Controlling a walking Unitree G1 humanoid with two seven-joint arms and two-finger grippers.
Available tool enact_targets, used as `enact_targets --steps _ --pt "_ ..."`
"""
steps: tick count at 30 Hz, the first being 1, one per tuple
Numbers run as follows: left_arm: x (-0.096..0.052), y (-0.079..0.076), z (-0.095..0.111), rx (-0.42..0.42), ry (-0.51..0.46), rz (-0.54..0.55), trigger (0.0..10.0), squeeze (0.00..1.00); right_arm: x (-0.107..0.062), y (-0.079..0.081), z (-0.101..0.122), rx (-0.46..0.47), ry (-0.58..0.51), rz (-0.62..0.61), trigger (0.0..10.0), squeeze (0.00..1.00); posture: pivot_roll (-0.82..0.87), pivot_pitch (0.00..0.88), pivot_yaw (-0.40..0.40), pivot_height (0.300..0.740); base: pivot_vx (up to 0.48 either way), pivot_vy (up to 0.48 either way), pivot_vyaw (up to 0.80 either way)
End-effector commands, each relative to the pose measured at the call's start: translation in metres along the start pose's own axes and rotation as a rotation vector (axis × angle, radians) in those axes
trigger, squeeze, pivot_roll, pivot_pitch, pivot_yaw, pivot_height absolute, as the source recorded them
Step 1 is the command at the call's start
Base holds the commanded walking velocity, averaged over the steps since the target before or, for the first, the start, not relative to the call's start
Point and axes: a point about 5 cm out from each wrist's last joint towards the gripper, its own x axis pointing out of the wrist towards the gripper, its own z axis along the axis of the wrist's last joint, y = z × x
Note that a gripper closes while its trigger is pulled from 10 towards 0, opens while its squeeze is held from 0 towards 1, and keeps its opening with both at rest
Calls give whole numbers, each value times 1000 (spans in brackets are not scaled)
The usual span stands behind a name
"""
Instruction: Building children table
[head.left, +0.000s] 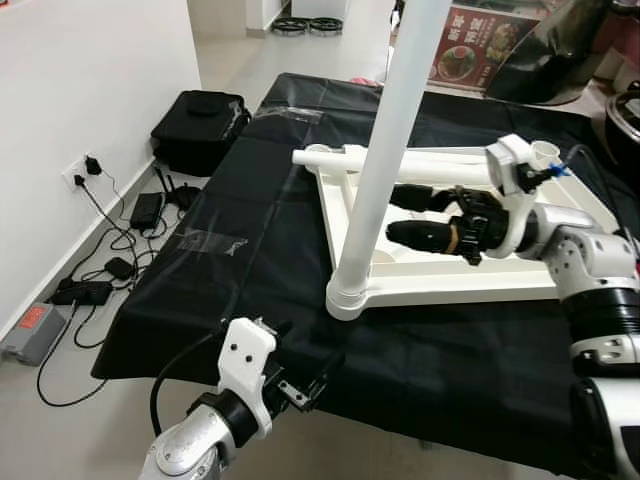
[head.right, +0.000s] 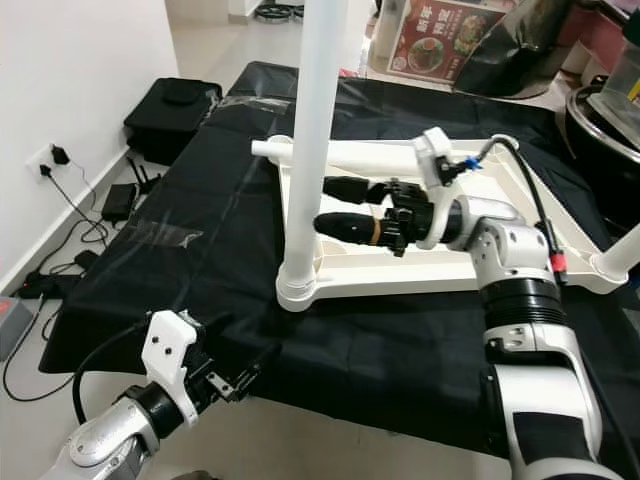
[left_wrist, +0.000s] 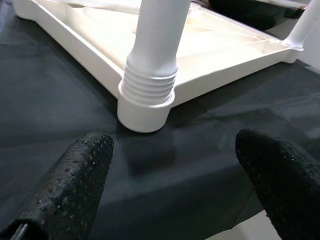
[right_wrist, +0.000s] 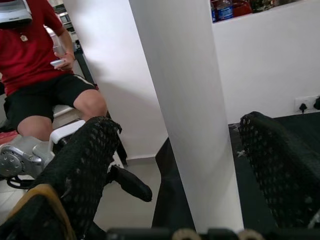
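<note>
Your left gripper (head.left: 312, 388) sat closest to the head camera, low at the near edge of the black cloth (head.left: 250, 250), its two black fingers (left_wrist: 75, 180) spread wide with nothing between them. In its wrist view those fingers pointed at the near corner socket of the upturned white table top (head.left: 450, 285), where the upright leg (head.left: 385, 150) met a ribbed collar (left_wrist: 148, 89) and stood straight up from the corner. You had the table top lying upside down on the cloth, its rim facing up, toward the far right part of the covered surface. A second white leg (head.right: 340, 153) lay roughly level across the far side of the frame, just behind your right gripper (head.right: 330, 205).

Your right gripper reached in from the right, over the frame, with its fingers (head.right: 345, 227) pointing at the upright leg. They were held apart, one on each side of the leg as the right wrist view showed, and you could not tell whether either finger touched it.

Off the cloth on the left, a black bag (head.left: 200, 125) rested on the floor by the wall, with cables and power adapters (head.left: 110, 270) near a wall socket (head.left: 80, 170). A seated person in a red shirt (right_wrist: 27, 47) and black shorts held a phone beyond the leg
</note>
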Motion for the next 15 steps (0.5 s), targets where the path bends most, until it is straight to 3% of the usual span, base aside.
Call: enact_targets --steps 1,15 --pt "-1 -3 -2 6 17 -12 10000 0 12 0 7 -33 -2 38 10000 0 155 136 -84 740 0 0 0" --pt "-2 -9 0 14 11 -27 10000 0 37 -8 6 -58 -12 14 10000 0 160 146 -91 740 0 0 0"
